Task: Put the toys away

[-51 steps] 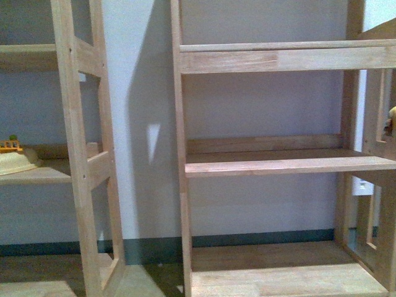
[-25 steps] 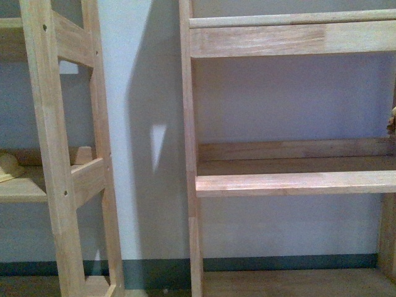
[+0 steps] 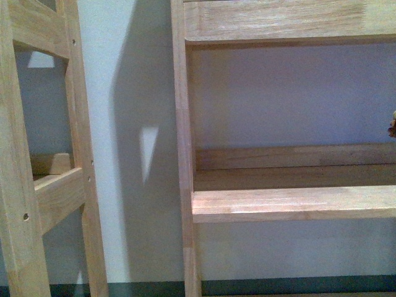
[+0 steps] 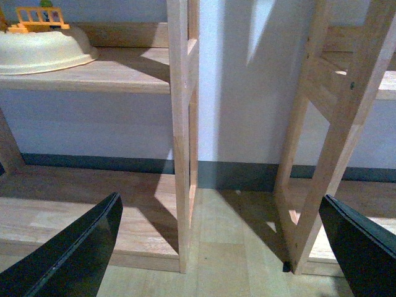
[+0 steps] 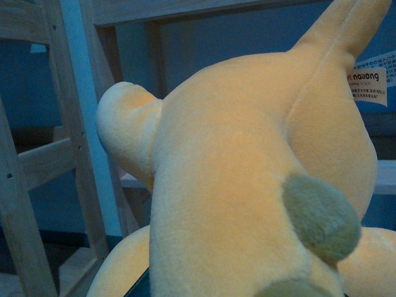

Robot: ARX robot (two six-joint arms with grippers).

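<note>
The orange-yellow plush animal (image 5: 247,185) fills the right wrist view, with a grey-green round patch at the lower right of the frame and a white printed label (image 5: 371,77) at the upper right. It hides the right gripper, so I cannot tell whether that gripper is clamped. In the front view a sliver of plush (image 3: 392,124) shows at the right edge, above the light wooden shelf board (image 3: 291,203). The left gripper (image 4: 219,199) is spread wide and empty. A cream bowl-shaped piece (image 4: 43,49) sits at the upper left of its view.
</note>
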